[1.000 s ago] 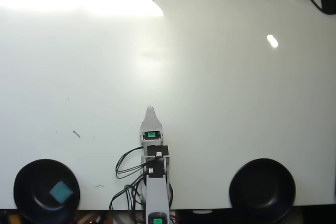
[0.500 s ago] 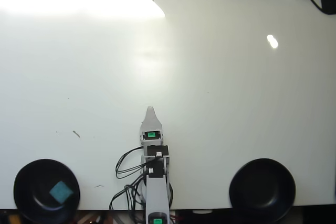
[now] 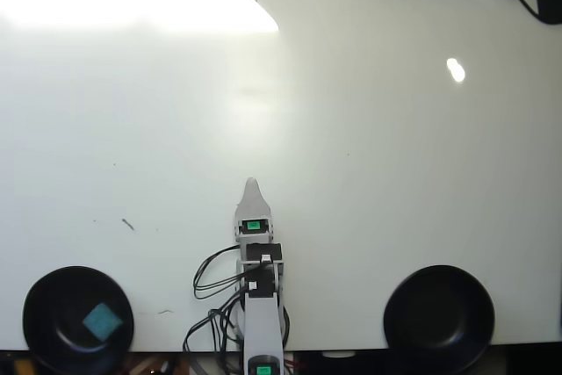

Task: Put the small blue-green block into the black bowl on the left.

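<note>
Down at the lower left of your overhead view, the small block (image 3: 103, 321) lies inside the black bowl (image 3: 53, 305); your claw (image 3: 252, 185) points up mid-tabletop (image 3: 395, 173), well apart, showing one tip, so I cannot tell its state

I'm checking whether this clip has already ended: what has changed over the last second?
Nothing visibly changed. The blue-green block lies in the black bowl at lower left of the overhead view, the gripper points up the table, and the other black bowl sits empty.
</note>
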